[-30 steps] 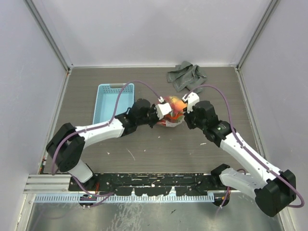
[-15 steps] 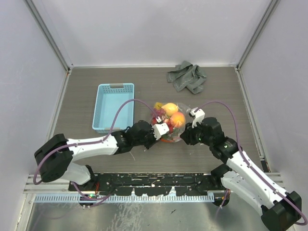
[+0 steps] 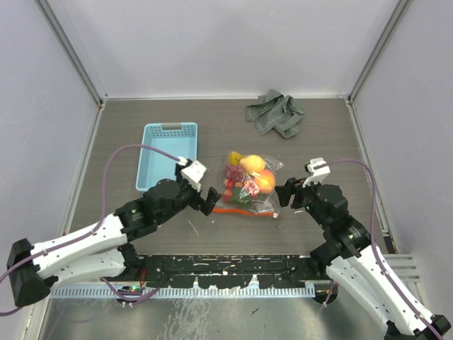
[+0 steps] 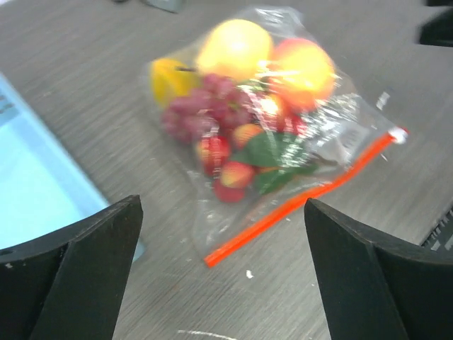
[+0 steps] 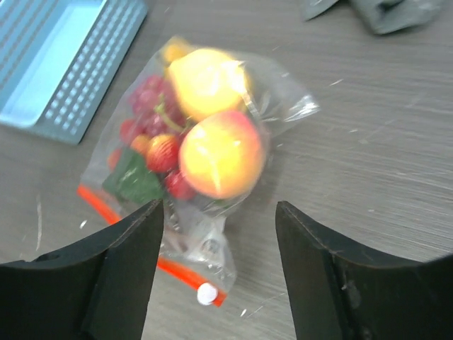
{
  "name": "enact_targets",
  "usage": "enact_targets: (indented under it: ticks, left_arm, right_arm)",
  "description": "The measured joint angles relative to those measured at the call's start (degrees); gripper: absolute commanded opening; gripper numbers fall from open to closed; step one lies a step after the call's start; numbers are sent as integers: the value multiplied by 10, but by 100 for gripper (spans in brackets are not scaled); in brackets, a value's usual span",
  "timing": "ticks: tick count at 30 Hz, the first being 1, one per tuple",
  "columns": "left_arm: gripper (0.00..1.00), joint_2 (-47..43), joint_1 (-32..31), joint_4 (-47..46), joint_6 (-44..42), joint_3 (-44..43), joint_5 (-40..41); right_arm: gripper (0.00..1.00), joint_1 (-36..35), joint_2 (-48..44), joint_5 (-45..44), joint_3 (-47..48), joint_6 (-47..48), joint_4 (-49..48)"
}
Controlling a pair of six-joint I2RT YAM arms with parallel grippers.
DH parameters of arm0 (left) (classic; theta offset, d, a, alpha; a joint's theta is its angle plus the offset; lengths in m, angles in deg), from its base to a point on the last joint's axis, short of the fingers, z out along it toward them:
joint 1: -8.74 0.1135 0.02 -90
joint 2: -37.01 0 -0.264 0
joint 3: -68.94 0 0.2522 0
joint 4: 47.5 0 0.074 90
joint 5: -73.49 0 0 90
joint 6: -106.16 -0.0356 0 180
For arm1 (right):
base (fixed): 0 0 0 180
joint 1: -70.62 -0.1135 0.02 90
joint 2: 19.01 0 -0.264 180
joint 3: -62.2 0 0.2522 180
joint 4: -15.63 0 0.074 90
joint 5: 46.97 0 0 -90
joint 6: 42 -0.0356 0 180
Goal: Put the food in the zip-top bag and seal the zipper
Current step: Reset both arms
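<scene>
Clear zip-top bag (image 4: 347,138) lies free, food (image 4: 241,99) inside.

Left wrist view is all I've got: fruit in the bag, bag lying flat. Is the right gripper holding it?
Observer: No. The right gripper is open at the right edge of the zip-top bag, gripping nothing.
Operator: Basket contents?
Observer: Nothing. The top view shows the light blue basket empty.
Operator: Anything else around?
Observer: A grey cloth lies crumpled on the far side, well apart from the bag.
</scene>
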Motion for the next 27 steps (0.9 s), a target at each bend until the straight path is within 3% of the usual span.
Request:
enact_targets:
  ticks: [3, 5, 6, 7, 17, 22, 27]
  left_arm:
    - [98, -59, 15, 35, 40, 7, 70]
    - [98, -103, 24, 59, 60, 17, 115]
    - [98, -123, 28, 70, 68, 24, 135]
    - [98, -148, 30, 79, 77, 33, 158]
    - [98, -410, 31, 112, 126, 164, 309]
    - [98, -488, 31, 116, 139, 191, 334]
    - [98, -531, 31, 116, 149, 205, 351]
  right_arm:
    - [74, 0, -30, -73, 0, -9, 1]
    - [82, 0, -45, -122, 0, -17, 1]
    - [95, 0, -51, -139, -1, -21, 0]
    - [99, 0, -62, -165, -5, -28, -1]
    - [100, 0, -150, -327, -104, -79, -30]
    - [100, 0, -159, -402, -130, -150, -28]
    - [100, 0, -187, -414, -131, -180, -27]
